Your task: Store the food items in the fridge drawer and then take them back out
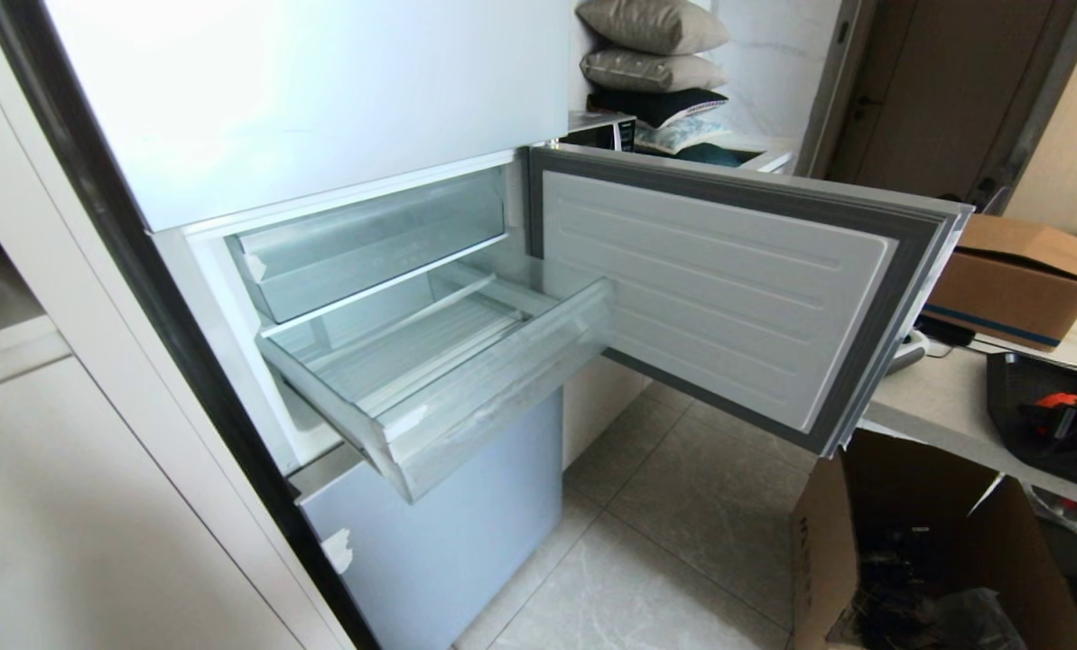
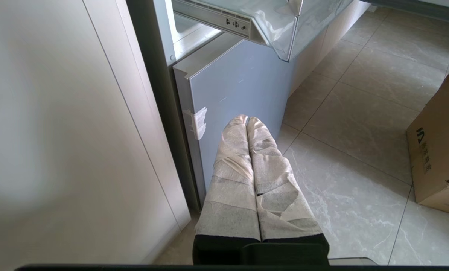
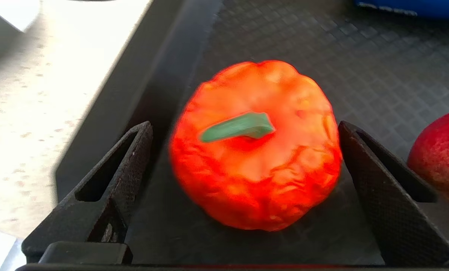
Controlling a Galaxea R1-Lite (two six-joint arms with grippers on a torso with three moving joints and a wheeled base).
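- The right gripper [image 3: 243,165] stands spread wide and grasps nothing: one black finger [image 3: 122,177] sits on each side of an orange-red bell pepper [image 3: 254,150], with a visible gap at the left flank only.
- The pepper sits squarely between the jaws on the dark tray [image 3: 359,56], green stem [image 3: 239,128] pointing up toward the wrist camera. It is lobed and wrinkled with a dull sheen; it looks like a moulded toy, though the slight blur leaves that uncertain.
- Handling, as a judgement: light, probably hollow and a little yielding, not fragile. The rounded, faintly shiny skin could slip, so the widest band of the body, below the shoulders, is the place to pinch; the stem is too thin to trust.
- The finger pads are cross-hatched, which should help bite. The tray floor is embossed with a fine diamond grid.
- Just outside one jaw lies a red, speckled, apple-like fruit [image 3: 440,158], close enough to be nudged as the jaws shut.
- The fridge drawer [image 1: 466,397] is pulled out and holds no food: clear, stiff plastic, ribbed floor, scuffed frosted lip, well apart from the jaws.
- The left gripper [image 2: 252,177], wrapped in pale tape, hangs pressed together near the lower fridge door [image 2: 243,82].
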